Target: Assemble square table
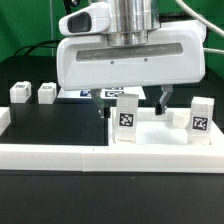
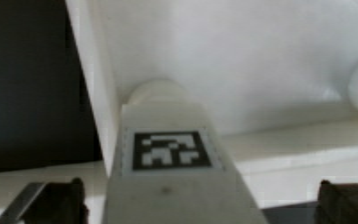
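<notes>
1. The left leg block (image 1: pixel 18 92) and the second leg block (image 1: pixel 47 93) lie loose, slightly apart.
2. The marker board (image 1: pixel 84 95) is mostly hidden behind the gripper (image 1: pixel 134 104).
3. The gripper is spread wide, straddling the upright leg (image 1: pixel 127 116) on the table top (image 1: pixel 160 133) without touching it.
4. The right leg (image 1: pixel 200 118) stands there too; I can't make out its base.

Four white leg blocks (image 1: pixel 127 113) are counted in the exterior view, each carrying at least one tag. One square top (image 1: pixel 165 137), one marker board (image 1: pixel 85 95), one border wall (image 1: pixel 50 157) and one gripper (image 1: pixel 135 103) with two fingers (image 1: pixel 165 98) are seen. One leg block (image 2: pixel 167 150) is shown in the wrist view.
</notes>
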Robot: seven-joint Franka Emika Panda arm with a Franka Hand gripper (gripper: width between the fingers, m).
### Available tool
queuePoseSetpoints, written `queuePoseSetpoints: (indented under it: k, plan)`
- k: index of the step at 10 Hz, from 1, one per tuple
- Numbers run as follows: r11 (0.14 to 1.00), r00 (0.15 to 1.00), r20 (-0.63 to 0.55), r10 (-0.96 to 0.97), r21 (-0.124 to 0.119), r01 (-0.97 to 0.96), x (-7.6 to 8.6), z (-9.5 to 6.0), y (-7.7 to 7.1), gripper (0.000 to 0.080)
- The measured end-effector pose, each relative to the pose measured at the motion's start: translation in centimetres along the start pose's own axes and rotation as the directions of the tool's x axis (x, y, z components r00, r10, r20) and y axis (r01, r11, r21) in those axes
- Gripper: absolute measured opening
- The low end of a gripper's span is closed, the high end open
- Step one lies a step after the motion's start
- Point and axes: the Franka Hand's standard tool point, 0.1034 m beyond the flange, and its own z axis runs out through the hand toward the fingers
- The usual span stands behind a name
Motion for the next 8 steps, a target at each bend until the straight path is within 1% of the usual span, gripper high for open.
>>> queuePoseSetpoints:
  k: [1,2,3,4,5,6,7,8]
  plan:
    - [1.000,1.000,0.001,0.010,0.000,-0.010,-0.02,0.04,0.00,0.0610]
    - [0.999,0.999,0.001,0.048,0.000,-0.048,-0.04,0.07,-0.01,0.0473]
    - [0.992,0.992,-0.001,0.123,-0.005,-0.123,0.02,0.03,0.51,0.0339]
    - [0.976,0.976,-0.001,0.219,-0.009,-0.219,-0.03,0.09,0.76,0.0292]
    - [0.967,0.967,-0.001,0.253,-0.009,-0.253,-0.02,0.10,0.79,0.0291]
    - [0.934,0.934,-0.004,0.357,-0.008,-0.357,0.03,0.06,0.80,0.0291]
    - [0.804,0.804,-0.019,0.594,-0.013,-0.595,0.13,-0.13,0.86,0.0291]
    - [0.644,0.644,-0.010,0.765,-0.021,-0.765,0.15,-0.03,0.91,0.0291]
